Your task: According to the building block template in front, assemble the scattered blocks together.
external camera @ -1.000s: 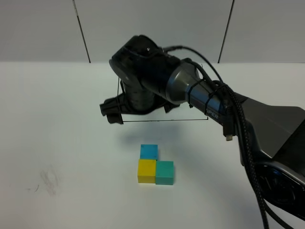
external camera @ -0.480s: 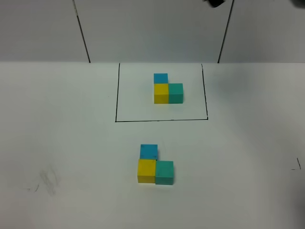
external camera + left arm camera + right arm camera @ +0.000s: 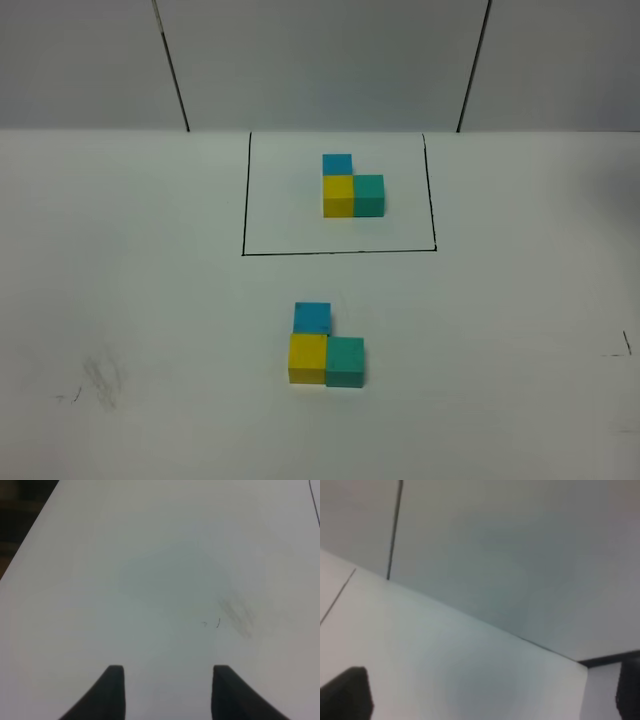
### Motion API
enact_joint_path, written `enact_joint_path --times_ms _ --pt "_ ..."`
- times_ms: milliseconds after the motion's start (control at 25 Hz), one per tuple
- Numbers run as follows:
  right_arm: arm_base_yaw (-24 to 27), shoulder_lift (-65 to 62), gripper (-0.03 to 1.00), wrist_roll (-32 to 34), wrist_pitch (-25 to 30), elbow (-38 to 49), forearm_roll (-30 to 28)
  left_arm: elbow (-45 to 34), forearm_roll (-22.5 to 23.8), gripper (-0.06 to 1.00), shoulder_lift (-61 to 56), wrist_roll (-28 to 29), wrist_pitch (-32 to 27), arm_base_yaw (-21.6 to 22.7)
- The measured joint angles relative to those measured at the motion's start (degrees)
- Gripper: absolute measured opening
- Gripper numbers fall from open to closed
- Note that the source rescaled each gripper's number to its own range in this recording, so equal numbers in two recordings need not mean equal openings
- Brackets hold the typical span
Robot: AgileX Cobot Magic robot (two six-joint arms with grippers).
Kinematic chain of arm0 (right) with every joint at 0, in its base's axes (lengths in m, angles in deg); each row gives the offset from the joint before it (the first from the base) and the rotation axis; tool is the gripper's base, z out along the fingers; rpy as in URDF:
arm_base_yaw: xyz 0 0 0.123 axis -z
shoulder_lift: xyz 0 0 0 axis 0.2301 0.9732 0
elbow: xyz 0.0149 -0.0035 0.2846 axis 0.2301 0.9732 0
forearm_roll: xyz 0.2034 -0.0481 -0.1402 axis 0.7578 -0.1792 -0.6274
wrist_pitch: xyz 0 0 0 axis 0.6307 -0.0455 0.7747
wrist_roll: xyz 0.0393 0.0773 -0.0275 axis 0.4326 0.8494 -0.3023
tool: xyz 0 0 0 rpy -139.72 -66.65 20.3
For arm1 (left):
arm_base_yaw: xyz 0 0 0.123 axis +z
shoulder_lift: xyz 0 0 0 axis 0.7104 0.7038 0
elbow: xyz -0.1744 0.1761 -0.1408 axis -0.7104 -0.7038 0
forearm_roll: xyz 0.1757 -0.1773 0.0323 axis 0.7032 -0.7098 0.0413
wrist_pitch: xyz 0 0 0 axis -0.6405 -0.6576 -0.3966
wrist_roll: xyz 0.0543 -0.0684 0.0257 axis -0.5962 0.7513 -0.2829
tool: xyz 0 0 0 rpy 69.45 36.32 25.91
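The building block template [image 3: 350,187] is a black-lined rectangle at the back middle of the table, framing a blue, a yellow and a teal-green cube joined in an L. In front of it lie the scattered blocks: the sky blue cube [image 3: 312,318], the yellow cube [image 3: 308,358] and the teal-green cube [image 3: 346,362], touching one another in the same L. Neither arm shows in the exterior high view. My left gripper [image 3: 167,692] is open and empty over bare table. My right gripper [image 3: 485,692] is open and empty, its fingertips at the frame edges.
The white table [image 3: 150,300] has a faint smudge [image 3: 102,375] at the front left, also in the left wrist view [image 3: 237,615]. A grey panelled wall [image 3: 320,60] stands behind. The right wrist view shows the table's far edge [image 3: 470,617] and wall.
The right arm, which reached over the template a second ago, has pulled up and out of the exterior high view. The cubes have not moved.
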Motion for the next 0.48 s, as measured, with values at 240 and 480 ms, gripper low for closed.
enact_joint_path --times_ms 240,480 --pt "1.3 -14.6 0.88 0.4 0.2 18.9 -5.2 0.0 0.0 0.00 0.0 0.0 0.0 0.0" --pt "1.3 -32.2 0.84 1.2 0.3 34.4 -5.4 0.0 0.0 0.00 0.0 0.0 0.0 0.0"
